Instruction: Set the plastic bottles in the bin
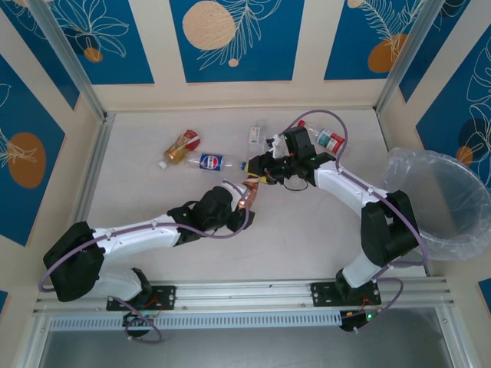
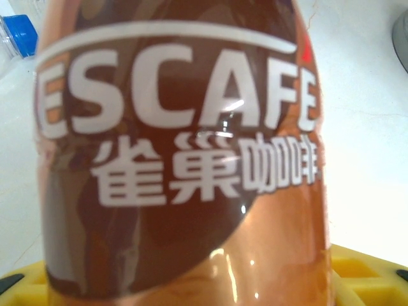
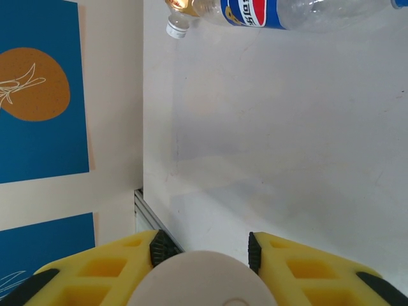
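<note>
A brown-orange coffee bottle (image 1: 248, 193) (image 2: 185, 159) is held off the table near the middle, with my left gripper (image 1: 244, 205) (image 2: 191, 284) shut on its body. My right gripper (image 1: 258, 170) (image 3: 207, 250) is at the bottle's top, its yellow fingers closed on either side of the white cap (image 3: 204, 280). A blue-labelled clear bottle (image 1: 213, 162) (image 3: 274, 13) and a red-and-yellow-labelled bottle (image 1: 181, 147) lie at the back left. A clear bottle (image 1: 255, 136) and a red-labelled one (image 1: 330, 139) lie behind the right arm. The bin (image 1: 449, 230), lined with a translucent bag, stands at the right.
Patterned blue walls and metal posts close in the table on three sides. A metal rail (image 1: 245, 295) runs along the near edge under both arm bases. Bare tabletop (image 1: 307, 230) lies between the arms and the bin.
</note>
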`<state>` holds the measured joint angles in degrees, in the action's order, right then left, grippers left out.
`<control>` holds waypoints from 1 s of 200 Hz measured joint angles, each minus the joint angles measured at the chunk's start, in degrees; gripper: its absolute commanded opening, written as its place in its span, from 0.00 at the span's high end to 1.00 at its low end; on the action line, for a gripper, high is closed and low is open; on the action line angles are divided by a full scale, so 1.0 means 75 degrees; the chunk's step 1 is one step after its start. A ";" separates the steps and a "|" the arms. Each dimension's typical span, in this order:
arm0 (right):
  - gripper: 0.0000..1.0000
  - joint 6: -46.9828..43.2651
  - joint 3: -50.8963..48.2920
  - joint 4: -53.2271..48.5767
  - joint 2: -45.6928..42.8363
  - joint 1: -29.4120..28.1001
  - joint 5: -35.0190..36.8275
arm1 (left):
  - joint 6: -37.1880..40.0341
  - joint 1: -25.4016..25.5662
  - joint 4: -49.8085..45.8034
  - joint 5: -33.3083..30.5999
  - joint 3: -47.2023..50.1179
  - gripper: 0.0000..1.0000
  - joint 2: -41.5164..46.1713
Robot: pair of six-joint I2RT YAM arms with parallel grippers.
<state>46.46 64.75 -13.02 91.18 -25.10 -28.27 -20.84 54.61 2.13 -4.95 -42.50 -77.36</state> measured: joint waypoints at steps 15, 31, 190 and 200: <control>0.69 0.0000 -0.0009 0.0026 -0.0009 0.0000 -0.0003 | -0.0023 0.0000 0.0000 0.0000 0.0003 0.37 0.0015; 0.69 0.0000 -0.0090 0.0117 -0.0087 0.0000 -0.0009 | -0.0061 0.0003 0.0000 0.0038 0.0003 0.28 0.0099; 0.71 -0.0988 -0.0452 -0.0172 -0.2247 0.0303 0.0793 | -0.0737 -0.0012 -0.0085 -0.3346 0.0994 0.00 0.3337; 0.72 -0.1035 -0.0452 -0.0254 -0.2343 0.0309 0.0868 | -0.1169 -0.0041 -0.0391 -0.3926 0.1005 0.00 0.3337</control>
<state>38.70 61.36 -14.92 73.60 -22.79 -21.76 -29.61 54.30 -0.80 -34.39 -34.96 -52.34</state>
